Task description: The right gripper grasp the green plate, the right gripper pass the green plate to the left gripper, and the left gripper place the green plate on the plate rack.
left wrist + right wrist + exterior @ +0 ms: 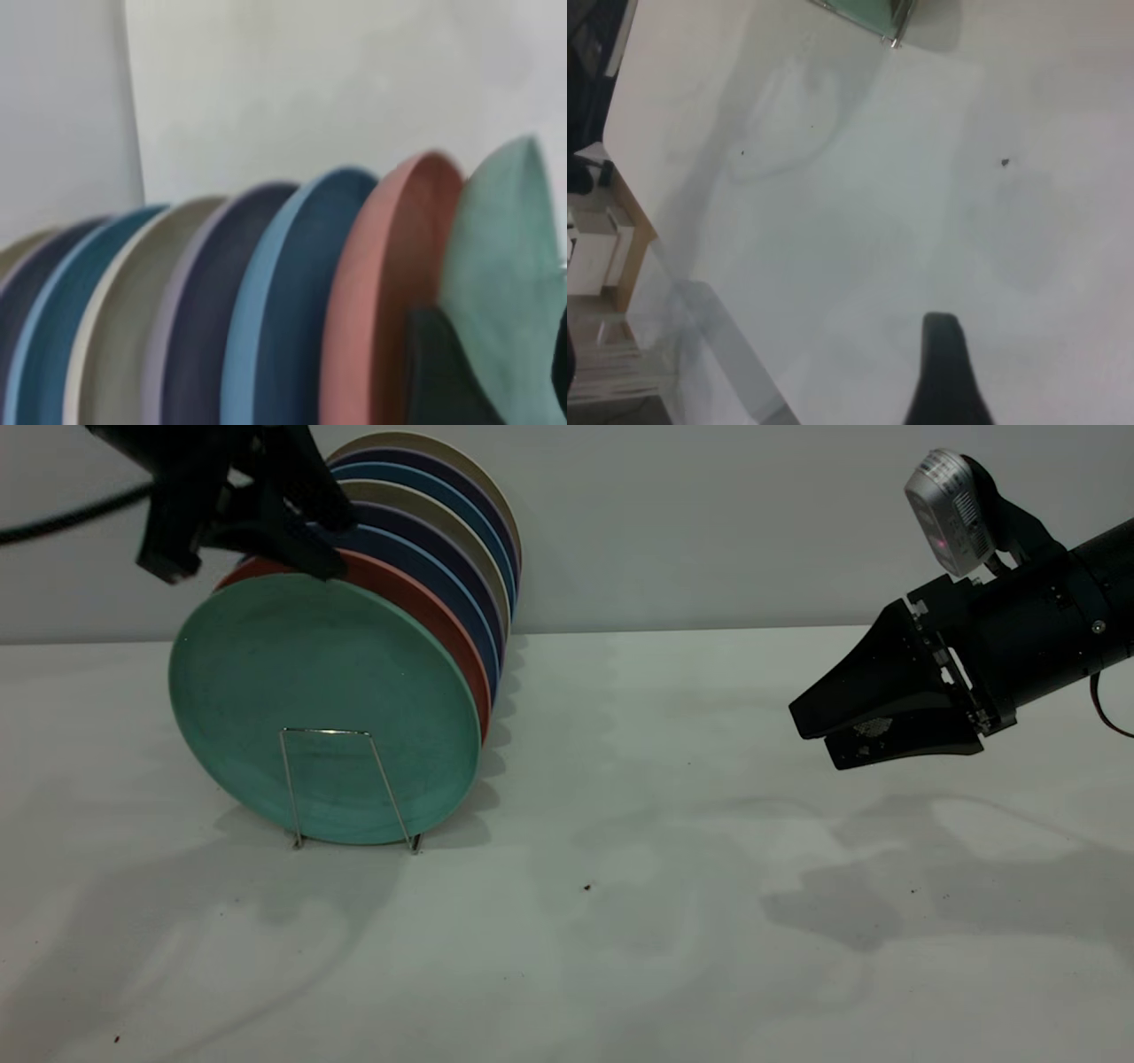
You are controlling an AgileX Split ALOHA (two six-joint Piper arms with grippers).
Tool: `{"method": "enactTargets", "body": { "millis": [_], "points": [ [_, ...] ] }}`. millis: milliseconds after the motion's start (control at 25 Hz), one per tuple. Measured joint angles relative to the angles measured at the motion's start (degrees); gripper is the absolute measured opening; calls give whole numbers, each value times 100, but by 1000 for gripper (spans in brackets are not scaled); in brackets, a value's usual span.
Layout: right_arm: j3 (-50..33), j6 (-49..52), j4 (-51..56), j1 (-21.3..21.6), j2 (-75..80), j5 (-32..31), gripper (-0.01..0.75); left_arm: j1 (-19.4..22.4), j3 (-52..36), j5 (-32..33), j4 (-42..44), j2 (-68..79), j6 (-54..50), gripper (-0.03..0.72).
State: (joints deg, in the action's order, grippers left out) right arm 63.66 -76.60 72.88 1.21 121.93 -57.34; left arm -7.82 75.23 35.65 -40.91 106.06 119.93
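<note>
Care matters as we release: the left gripper [306, 549] has let go of the green plate [323, 708] upright in the plate rack [350, 788] near the bench's back-left corner, while the right gripper [811, 735] hangs open, empty.

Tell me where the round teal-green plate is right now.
The round teal-green plate stands upright at the front of the silver wire rack, against the salmon-pink plate, under the left gripper.

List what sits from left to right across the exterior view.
left gripper at the top edge of the green plate → plate rack loop in front of that plate → salmon-pink plate → blue plates behind → bare table → right gripper, held above the table.
</note>
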Motion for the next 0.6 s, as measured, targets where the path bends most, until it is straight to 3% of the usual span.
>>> {"method": "enactTargets", "body": {
  "millis": [200, 320, 480, 600],
  "points": [
    [0, 0, 0, 0, 0, 13, 557, 37, 0, 103, 132, -149, -800, 475],
    [0, 6, 0, 0, 0, 13, 556, 142, 0, 82, 180, -295, -1963, 524],
    [68, 304, -169, 0, 0, 71, 554, 406, 0, 40, 253, -633, -4640, 538],
    [502, 1063, -1078, 0, 0, 264, 554, 706, 0, 178, 623, -884, -7283, 540]
  ]
}}
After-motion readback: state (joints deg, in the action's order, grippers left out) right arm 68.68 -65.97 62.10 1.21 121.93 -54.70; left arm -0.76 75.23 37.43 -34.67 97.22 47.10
